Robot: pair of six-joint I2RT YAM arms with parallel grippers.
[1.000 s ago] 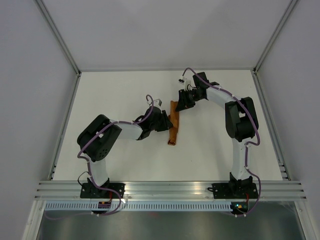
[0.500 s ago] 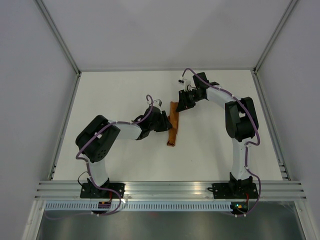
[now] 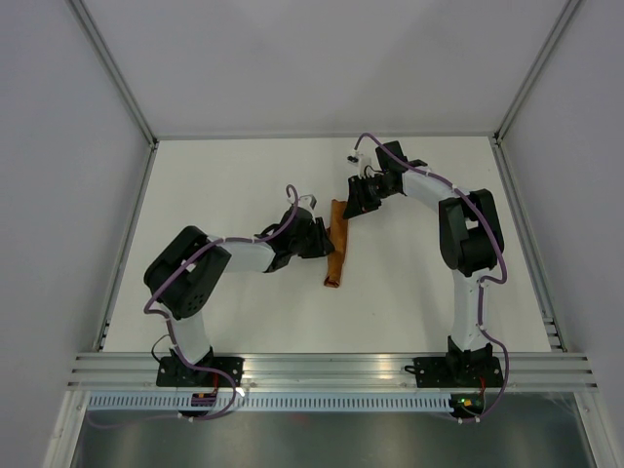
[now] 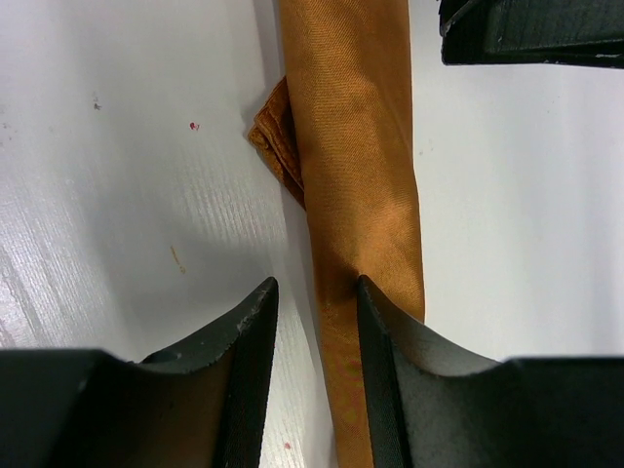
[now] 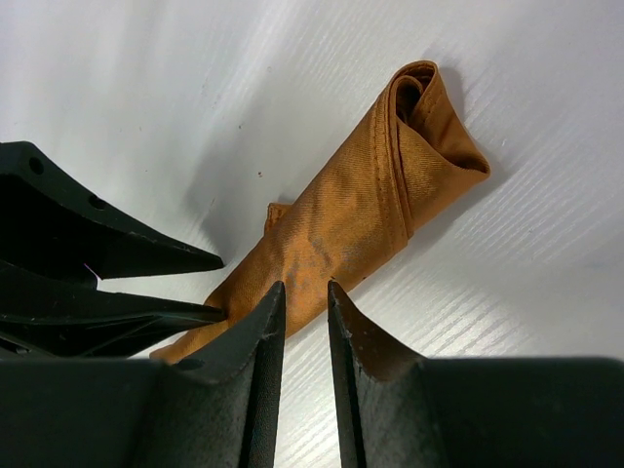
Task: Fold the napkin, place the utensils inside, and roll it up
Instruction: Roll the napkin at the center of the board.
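Note:
The napkin (image 3: 337, 246) lies on the white table as a tight narrow rust-orange roll, running from near to far. It shows in the left wrist view (image 4: 356, 146) and in the right wrist view (image 5: 370, 195), where its far end is an open spiral. The knife is hidden. My left gripper (image 3: 329, 243) (image 4: 314, 285) is at the roll's middle, jaws slightly apart, one finger resting on the cloth. My right gripper (image 3: 349, 208) (image 5: 305, 285) is at the roll's far end, jaws narrowly apart, tips against the roll's side.
The right gripper's fingers (image 4: 526, 29) show at the top right of the left wrist view, close to the roll. The left gripper's fingers (image 5: 117, 253) show at the left of the right wrist view. White walls and metal rails (image 3: 127, 234) bound the table.
The left arm's elbow has drifted slightly left and down. Both grippers and the rolled napkin stay almost where they were.

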